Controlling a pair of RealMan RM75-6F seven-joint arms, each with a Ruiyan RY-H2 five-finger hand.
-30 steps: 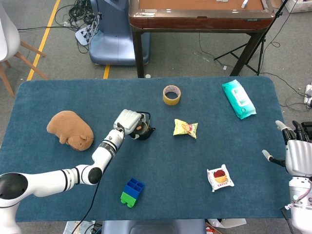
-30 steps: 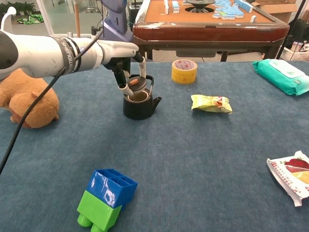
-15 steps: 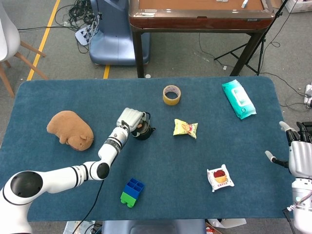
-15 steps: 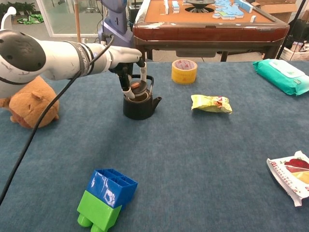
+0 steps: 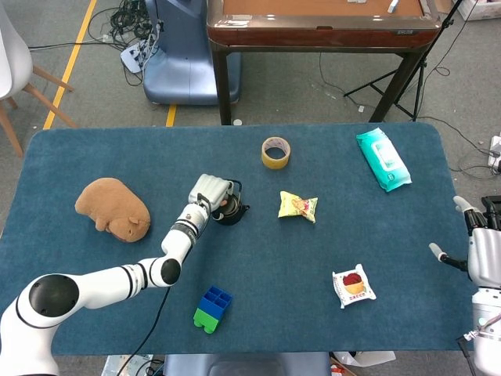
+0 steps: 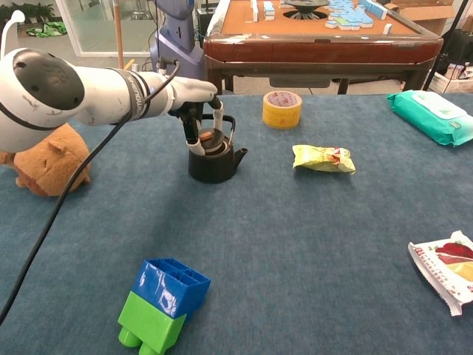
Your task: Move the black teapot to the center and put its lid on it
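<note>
The black teapot [image 6: 214, 163] stands left of the table's middle, spout pointing right; the head view shows the teapot [image 5: 233, 211] partly under my hand. Its lid [image 6: 211, 138], dark with an orange knob, sits at the pot's mouth, inside the raised handle. My left hand [image 6: 194, 97] reaches in from the left and pinches the lid between its fingertips [image 6: 194, 143]. From above, the left hand [image 5: 209, 190] covers most of the lid. My right hand [image 5: 479, 252] hovers at the table's far right edge, fingers spread and holding nothing.
A yellow tape roll [image 6: 282, 109] lies behind the pot and a yellow snack bag [image 6: 323, 158] to its right. A green wipes pack [image 5: 383, 159], a red-and-white packet [image 5: 353, 285], a brown plush [image 5: 112, 208] and a blue-green block [image 5: 212, 309] lie around.
My left hand has lowered the lid from just above the pot down onto its mouth. The right hand has drifted slightly toward the right edge.
</note>
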